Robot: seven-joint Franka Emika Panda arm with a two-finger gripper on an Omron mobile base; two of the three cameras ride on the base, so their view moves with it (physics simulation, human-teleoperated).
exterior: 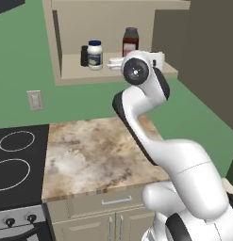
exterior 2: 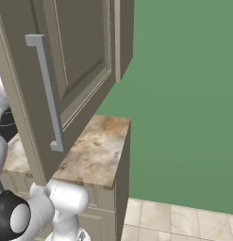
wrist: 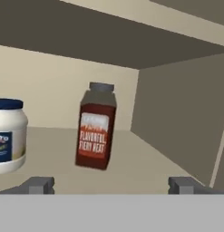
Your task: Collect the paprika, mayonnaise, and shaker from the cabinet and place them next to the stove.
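Pincer (wrist: 111, 185): released, its two grey tips stood wide apart and held nothing, aimed into the cabinet (exterior: 66, 70).
Paprika (wrist: 95, 127): tall red-brown bottle with a dark cap and a reddish label, upright on the cabinet shelf, straight ahead between the tips, apart from them.
Mayonnaise (wrist: 8, 135): squat white jar with a dark blue lid and a dark blue label, on the same shelf, left of the paprika.
Shaker (exterior: 84, 55): small, slim and black, just left of the mayonnaise.
Stove (exterior: 16, 160): black glass with white rings, beside the marbled tabletop (exterior: 94, 155).
Hidden: the mayonnaise was cut off at the hand view's left edge; the arm covered the paprika's lower part in the left base view; label print on the mayonnaise was unreadable.
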